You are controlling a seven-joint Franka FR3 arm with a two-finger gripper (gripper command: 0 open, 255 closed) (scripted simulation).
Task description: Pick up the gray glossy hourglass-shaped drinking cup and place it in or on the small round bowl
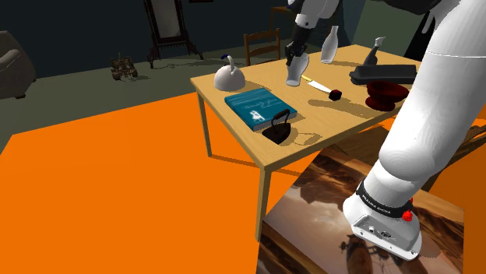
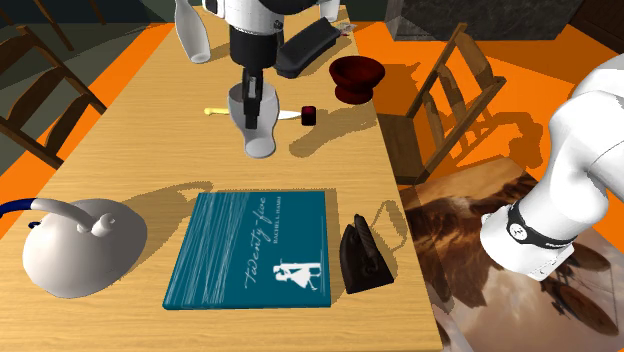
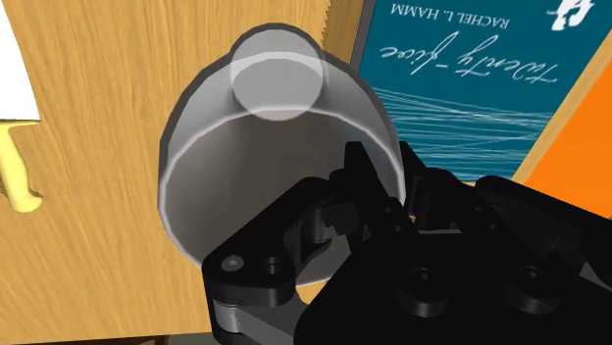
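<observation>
Wooden tabletop, translucent grey cup (hourglass-waisted)

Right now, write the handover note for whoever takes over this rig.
Tool: down at the rim of the gray cup; cup gripped.
Cup: opening up, lifted off the table.
Bowl: dark red, farther along the table, cup not in it.
Done: approach to the cup, grip, lift.
Left: carry to the bowl, release.
</observation>
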